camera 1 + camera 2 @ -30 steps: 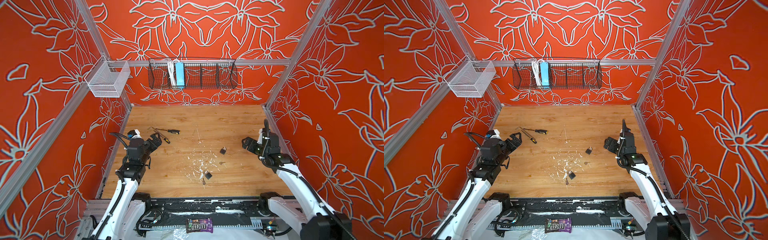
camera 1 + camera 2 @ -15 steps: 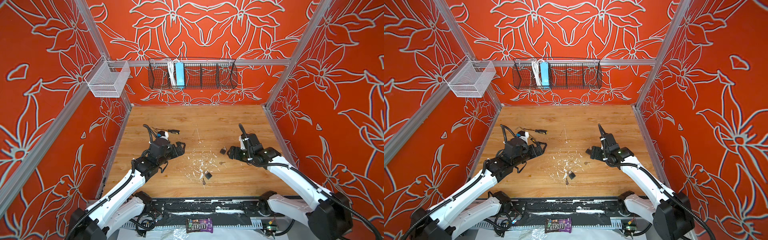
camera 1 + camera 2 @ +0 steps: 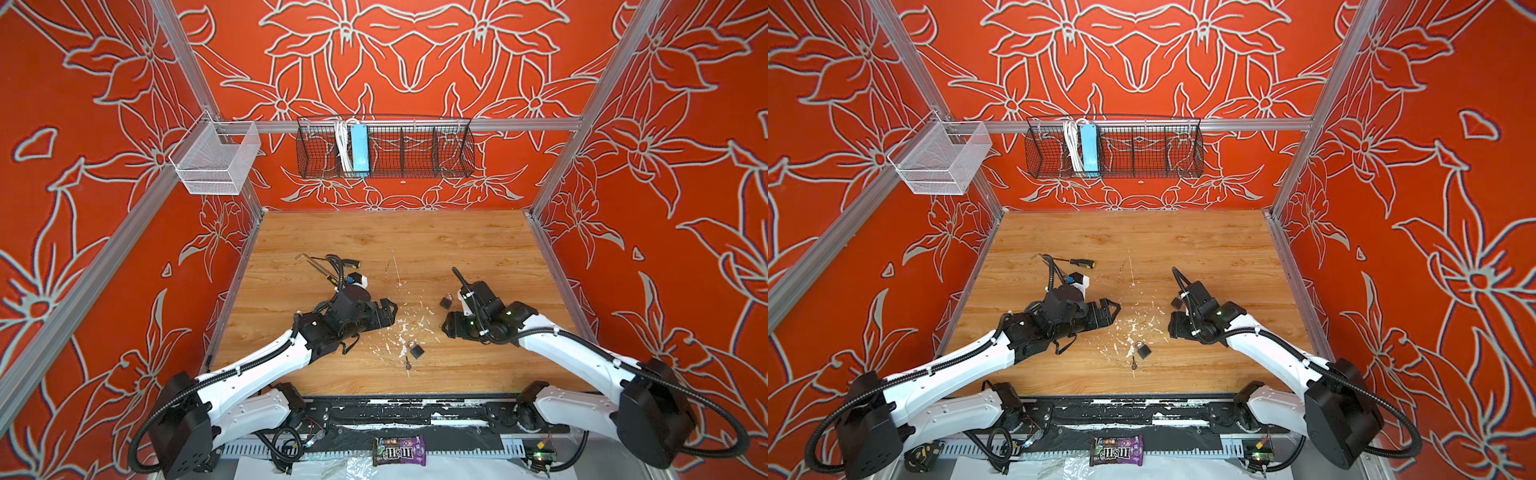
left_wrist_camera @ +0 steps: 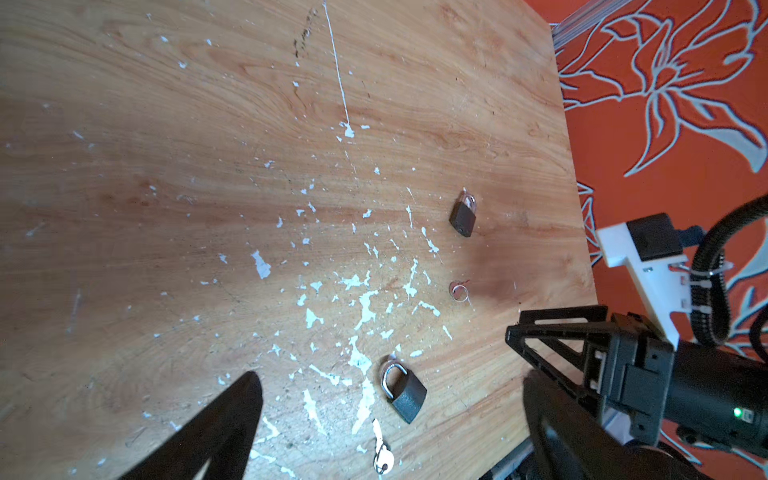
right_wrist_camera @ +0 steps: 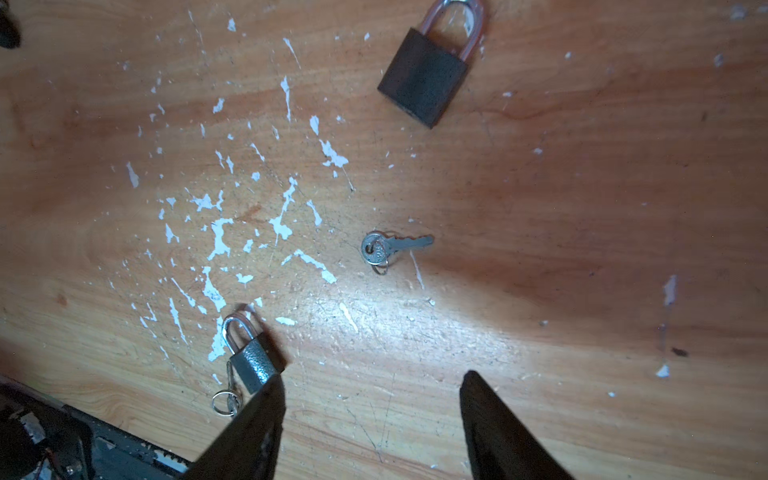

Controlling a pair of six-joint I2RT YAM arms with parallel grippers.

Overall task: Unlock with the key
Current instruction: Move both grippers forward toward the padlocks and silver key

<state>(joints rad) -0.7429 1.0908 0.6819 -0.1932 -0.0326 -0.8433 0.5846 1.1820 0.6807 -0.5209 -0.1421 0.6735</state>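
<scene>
The small flat silver metal key [image 5: 395,246], with a round bow and a thin split ring through it, lies flat and alone on the wood-grain tabletop [image 5: 582,208]. It sits just beside the scatter of white paint flecks [image 5: 216,237], on the edge that faces the right arm. It looks light, stiff and smooth, and because it hugs the board it will likely skate away from a careless pinch. The bow or its ring seems the best place to grip, leaving the toothed blade clear for a keyhole. The right gripper [image 5: 372,377] hovers close over that same edge of the flecks, jaws parted and nothing between them, with the key lying ahead of its fingertips rather than between them. Off the flecks' far corner on that side lies a dark block-bodied padlock [image 5: 424,77], flat on the board, its shackle apparently closed. At the flecks' edge nearest the robot's base lies a grey padlock [image 5: 251,363] with a second ringed key [image 5: 226,401] at its foot; whether that one sits in the keyhole I cannot tell. Across the flecks from the loose key, the left gripper [image 3: 388,313] hangs spread wide and empty. Which padlock the loose key fits cannot be told.
</scene>
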